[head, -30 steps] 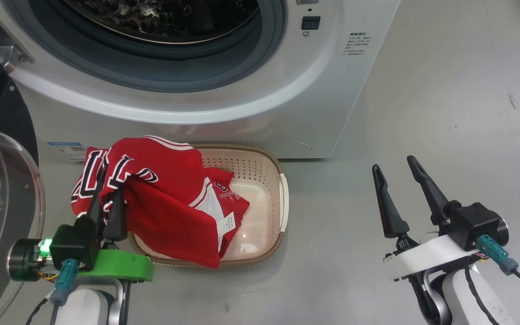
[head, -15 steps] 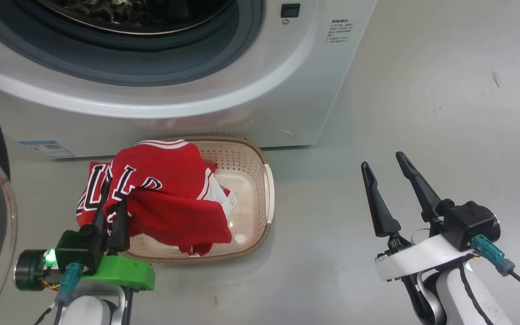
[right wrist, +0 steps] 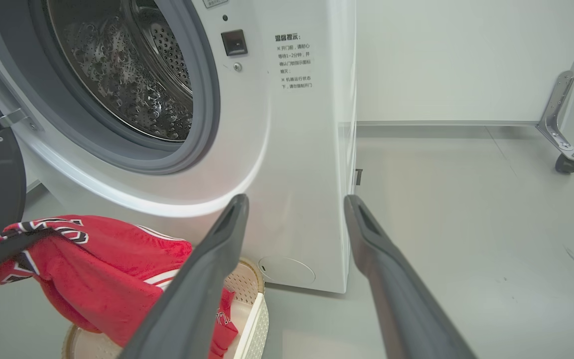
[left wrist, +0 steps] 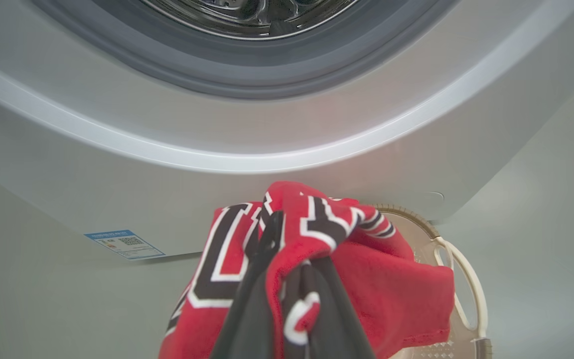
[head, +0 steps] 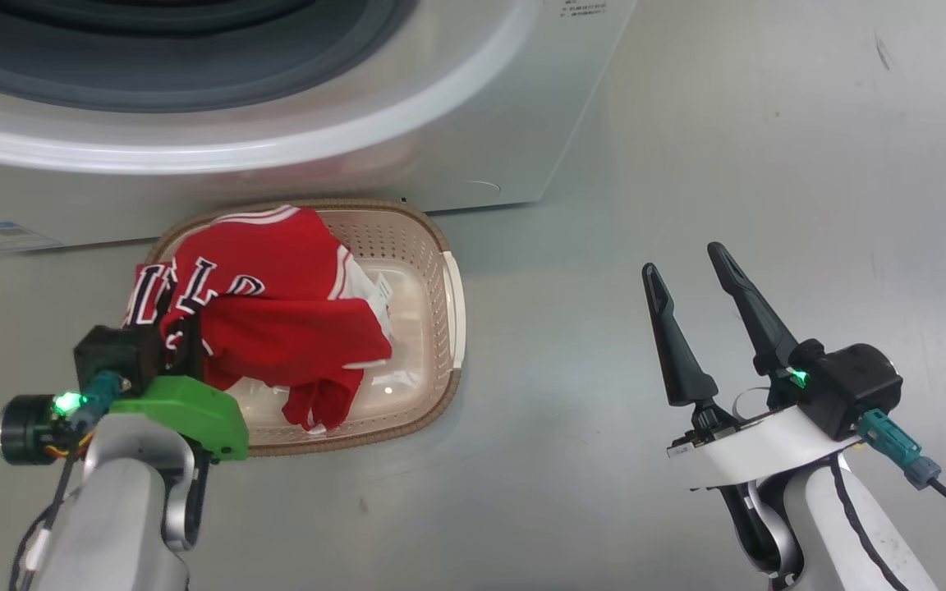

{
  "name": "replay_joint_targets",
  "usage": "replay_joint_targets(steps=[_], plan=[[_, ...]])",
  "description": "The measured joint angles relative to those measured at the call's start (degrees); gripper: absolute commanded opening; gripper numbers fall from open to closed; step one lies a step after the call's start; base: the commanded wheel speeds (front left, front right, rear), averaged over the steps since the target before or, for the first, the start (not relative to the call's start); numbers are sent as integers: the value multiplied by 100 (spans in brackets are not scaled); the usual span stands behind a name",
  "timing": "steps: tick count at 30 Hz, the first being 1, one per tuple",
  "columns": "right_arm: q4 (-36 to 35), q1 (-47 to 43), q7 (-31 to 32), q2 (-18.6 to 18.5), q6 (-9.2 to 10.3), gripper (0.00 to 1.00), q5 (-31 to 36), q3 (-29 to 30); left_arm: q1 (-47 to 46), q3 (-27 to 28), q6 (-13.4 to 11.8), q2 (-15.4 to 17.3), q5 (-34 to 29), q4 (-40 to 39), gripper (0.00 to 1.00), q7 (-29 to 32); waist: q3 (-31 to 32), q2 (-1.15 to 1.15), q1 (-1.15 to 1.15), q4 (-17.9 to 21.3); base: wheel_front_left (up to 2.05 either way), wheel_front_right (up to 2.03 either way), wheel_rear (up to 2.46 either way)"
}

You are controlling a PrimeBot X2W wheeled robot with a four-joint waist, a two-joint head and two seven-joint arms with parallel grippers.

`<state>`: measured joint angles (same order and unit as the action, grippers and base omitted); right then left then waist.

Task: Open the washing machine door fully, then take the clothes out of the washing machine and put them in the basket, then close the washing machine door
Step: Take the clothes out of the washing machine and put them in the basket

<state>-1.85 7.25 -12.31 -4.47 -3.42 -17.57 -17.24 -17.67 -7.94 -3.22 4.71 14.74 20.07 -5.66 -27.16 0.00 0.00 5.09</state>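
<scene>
Clothes (head: 276,320) lowered, likely overhanging basket (head: 450,287) rim; left pincer (left wrist: 289,269) clamps them, right pincer (head: 682,258) spread.

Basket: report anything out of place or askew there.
The red jersey is only partly in the basket: one end droops inside, the other sticks out past its left rim, pinched in the shut left tool.

The head view looks steeply down onto the floor (head: 727,148); the washing machine (head: 481,107) front runs along the top edge, and the basket (head: 407,242) lies left of centre. The left wrist view sits low and close, tilted up at the machine front, with the clothes (left wrist: 391,294) at bottom centre. The right wrist view stands farther back, with the machine in its left half. All three share machine, basket and clothes.
</scene>
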Motion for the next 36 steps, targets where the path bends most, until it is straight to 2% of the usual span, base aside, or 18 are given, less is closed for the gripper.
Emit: replay_joint_targets(steps=[6,16,17,18,19,20,28,36], plan=[[-33,147,-3,40,-2,100,-76,-26,-571,149,60,189,122,571,0,387,-371,0,0,228,0,0,0],[98,486,-69,94,-55,100,-225,-89,-1301,307,344,319,468,1619,0,860,-885,0,0,714,0,0,0],[141,504,-70,96,-55,100,-232,-89,-1329,319,358,319,480,1716,21,862,-915,0,0,762,0,0,0],[178,516,-73,98,-55,100,-253,-87,-1352,320,363,316,499,1816,49,864,-940,0,0,809,0,0,0],[209,517,-96,98,-55,100,-269,-83,-1365,321,364,315,511,1904,89,864,-959,0,0,851,0,0,0],[243,519,-113,100,-55,100,-281,-82,-1377,315,370,315,510,2002,100,867,-972,0,0,888,0,0,0],[425,524,-147,118,-55,100,-330,-46,-1380,318,412,325,486,2409,100,676,-857,0,0,961,0,0,0],[650,524,-166,123,-44,100,-358,57,-1351,296,403,412,310,2501,100,12,-542,0,0,894,0,0,0]])
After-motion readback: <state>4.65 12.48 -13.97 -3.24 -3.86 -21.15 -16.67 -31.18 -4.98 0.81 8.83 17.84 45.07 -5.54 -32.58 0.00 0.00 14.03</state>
